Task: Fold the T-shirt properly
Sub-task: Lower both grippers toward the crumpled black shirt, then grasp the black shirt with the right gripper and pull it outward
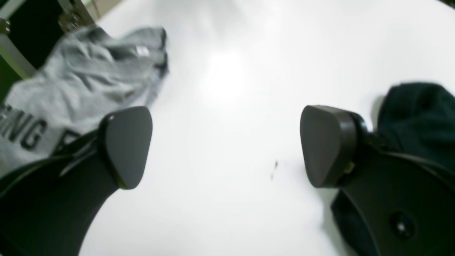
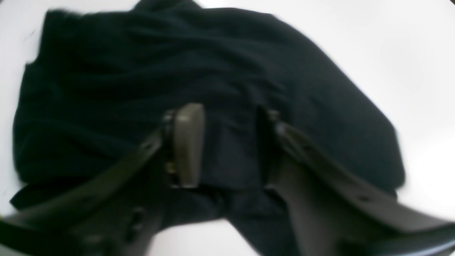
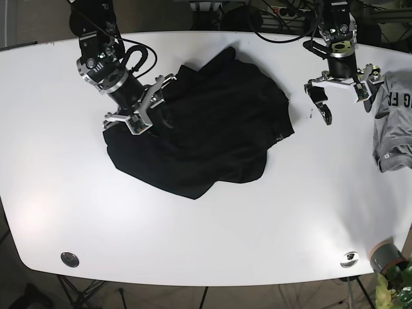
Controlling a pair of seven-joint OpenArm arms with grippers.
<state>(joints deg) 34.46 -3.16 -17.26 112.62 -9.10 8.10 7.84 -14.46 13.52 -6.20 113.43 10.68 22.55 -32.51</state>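
The black T-shirt [image 3: 212, 129] lies crumpled in a heap on the white table [image 3: 193, 244]. My right gripper [image 3: 147, 103] sits at the heap's left edge. In the right wrist view the right gripper [image 2: 229, 145] is open, its jaws hovering above the black T-shirt [image 2: 177, 64]. My left gripper [image 3: 344, 100] hovers to the right of the shirt. Seen from the left wrist, the left gripper [image 1: 227, 145] is wide open over bare table, with a bit of the black T-shirt [image 1: 419, 113] behind its right finger.
A grey printed shirt [image 3: 393, 122] lies bunched at the table's right edge, and this grey shirt [image 1: 81, 81] also shows beyond my left finger. A grey cylinder [image 3: 384, 255] stands at the front right corner. Cables [image 3: 277, 32] run along the back edge.
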